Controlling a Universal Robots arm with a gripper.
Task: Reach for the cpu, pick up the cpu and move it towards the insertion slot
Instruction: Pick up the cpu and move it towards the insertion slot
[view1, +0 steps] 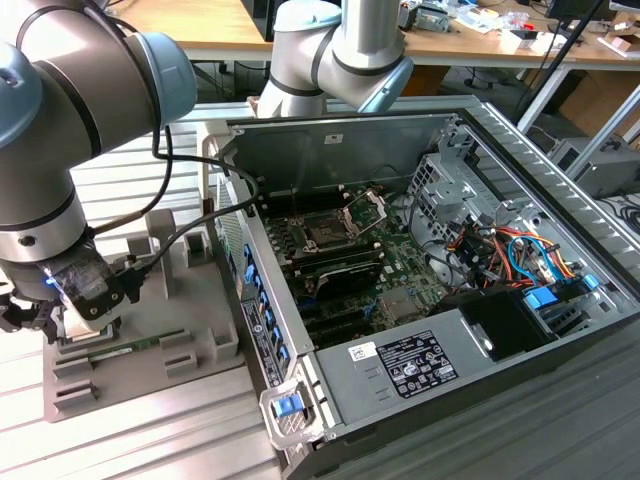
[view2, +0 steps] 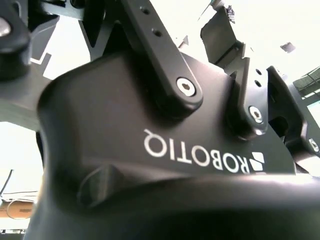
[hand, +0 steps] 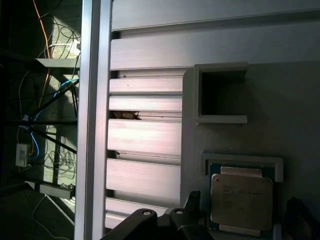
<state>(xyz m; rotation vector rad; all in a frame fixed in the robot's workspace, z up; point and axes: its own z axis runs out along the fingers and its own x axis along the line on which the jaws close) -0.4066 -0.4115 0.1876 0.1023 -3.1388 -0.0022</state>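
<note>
The cpu (hand: 241, 200), a flat pale metallic square, lies in a framed recess of the grey tray (hand: 290, 115) in the first wrist view. Dark fingers (hand: 192, 212) of my gripper stand on either side of the chip, apart from its edges, so the gripper is open around it. In the exterior view the gripper (view1: 85, 305) is low over the tray (view1: 160, 300) at that view's left. The insertion slot (view1: 325, 232) sits on the green motherboard inside the open computer case, its metal load plate (view1: 365, 210) hinged up.
A long green memory stick (view1: 130, 348) lies in the tray beside the gripper. An empty square recess (hand: 220, 95) is near the cpu. The case wall (view1: 255, 300) stands between tray and motherboard. Cables (view1: 510, 250) and a drive cage crowd the case's far side.
</note>
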